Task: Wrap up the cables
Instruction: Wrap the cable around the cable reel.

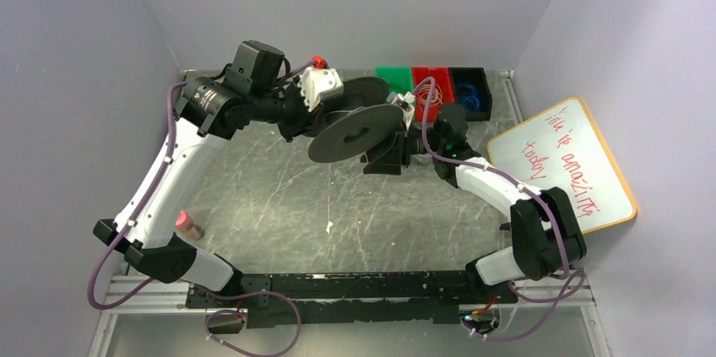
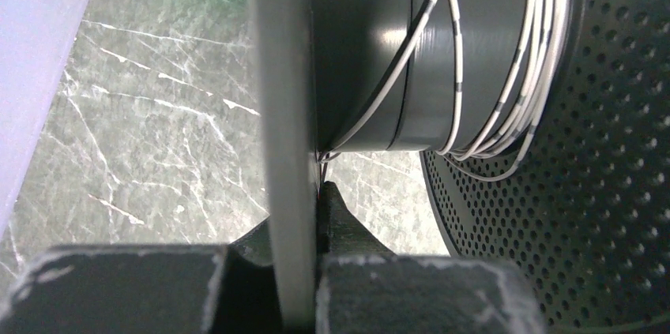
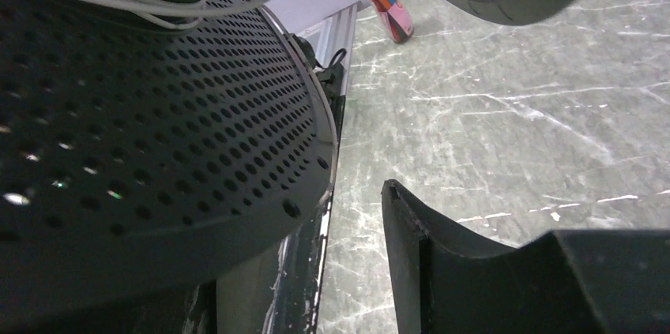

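At the centre of the overhead frame, your left pincer [image 2: 299,259] is clamped tight on the thin rim of one disc of the black spool [image 1: 355,127], which appears to hang on edge above the table [image 1: 279,197]. Your right pincer [image 1: 384,157] sits close under the spool's other disc. Its jaws are partly apart with nothing seen between them. Only one finger [image 3: 411,255] shows in its own camera, with a strip of bare table between it and the disc's edge.

The wire [image 2: 506,58] lies on the spool's core, in the right half of the left wrist frame, bunched against the perforated disc.

Watch three things.
- **Loose turns:** they look likely to spring off or slide along the bare core if you turn the spool without tension on the strand.
- **Right finger:** it is close enough to knock the disc, and a bump could twist the rim out of the narrow left-hand grip.
- **Stray loop:** one could catch on the finger and drag turns off.

The wire is whitish, very thin and banded with dark marks. It makes only a few slack turns. Two strands cross slantwise over the core, one loop sags below it, and in the right wrist frame's upper left a strand arcs free past the disc.
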You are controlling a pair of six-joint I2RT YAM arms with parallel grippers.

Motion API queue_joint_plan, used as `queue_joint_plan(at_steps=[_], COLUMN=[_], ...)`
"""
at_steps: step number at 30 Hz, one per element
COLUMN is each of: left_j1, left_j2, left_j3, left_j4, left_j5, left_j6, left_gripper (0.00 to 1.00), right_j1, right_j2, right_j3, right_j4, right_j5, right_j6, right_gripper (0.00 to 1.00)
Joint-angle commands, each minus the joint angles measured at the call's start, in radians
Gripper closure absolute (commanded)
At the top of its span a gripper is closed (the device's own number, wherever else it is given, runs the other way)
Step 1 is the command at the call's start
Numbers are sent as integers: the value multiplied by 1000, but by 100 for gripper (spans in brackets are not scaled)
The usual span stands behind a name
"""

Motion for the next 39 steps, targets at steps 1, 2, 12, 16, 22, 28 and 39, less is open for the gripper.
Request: queue_joint_plan(at_steps=[1,2,12,16,22,28,39], left_j1=[0,2,12,17,18,18,9], left_j2=[-7,-7,-6,-7,-32,-71,-113], left_j3=[43,42,44,60,36,-62,-238], left_j4=[56,57,60,54,50,49,179], left_j5=[68,72,81,87,99,110,-100], left_j6=[-31,-33,-39,-40,-28,-1,-16], left_gripper=[98,98,98,98,98,98,98], right_j1=[5,5,8,6,-33,-110,-109], right_j2=[-4,-2,-4,-17,-40,-95,-108], right_j3=[11,7,-31,-10,47,183,505], right_j4=[86,106,234,106,-87,-471,-1017], right_j5=[13,17,31,25,89,264,380], right_j6=[47,66,134,31,-94,-347,-728], right_gripper=[44,44,70,93,100,100,100])
